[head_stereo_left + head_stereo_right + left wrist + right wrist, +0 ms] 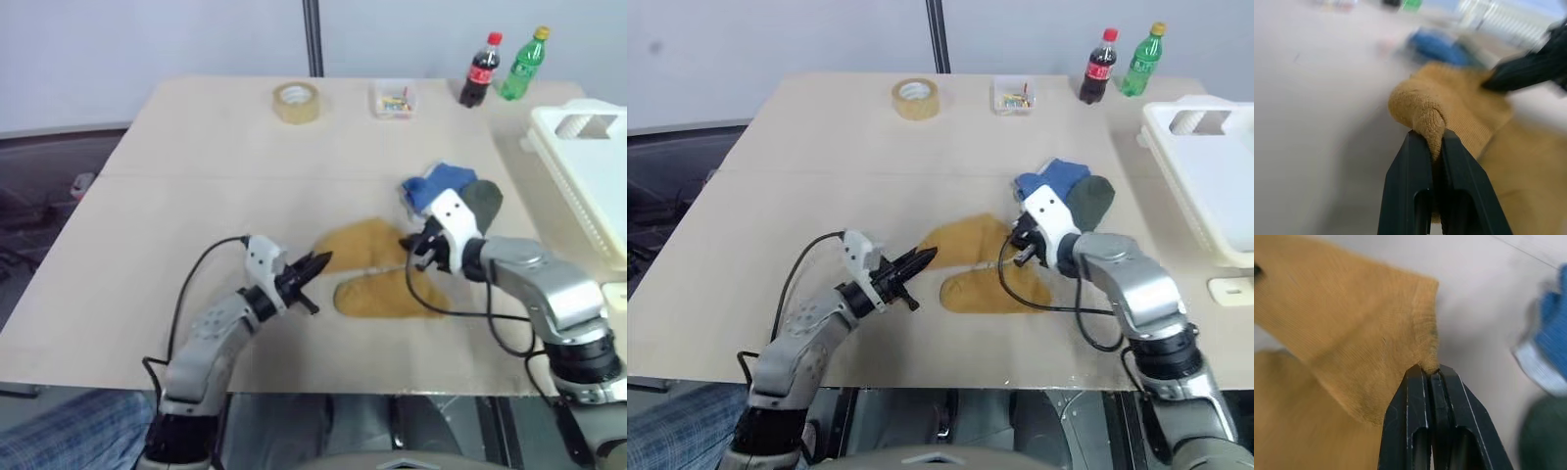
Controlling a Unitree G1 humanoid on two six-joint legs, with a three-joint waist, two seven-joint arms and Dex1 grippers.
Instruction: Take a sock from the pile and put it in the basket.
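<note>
- A pale worktop (196, 196) is seen from above, with two robot arms reaching over its near edge.
- Two mustard-yellow socks are laid near the middle of the near half; the upper sock (367, 245) is stretched between the two grippers, and the lower sock (387, 296) is lying flat just beside it.
- The left gripper (1432, 142) is closed on one end of the upper sock, a fold of fabric being pinched between its black fingers.
- The right gripper (1430, 372) is closed on the opposite edge of the same sock.
- The rest of the pile, a blue sock (436, 186) and a dark green sock (483, 203), is bunched just beyond the right gripper.
- The white basket (588, 166) is set at the worktop's right edge, apart from the pile.
- Along the far edge are placed a roll of tape (296, 102), a small clear box (394, 99) and two bottles (500, 67).
</note>
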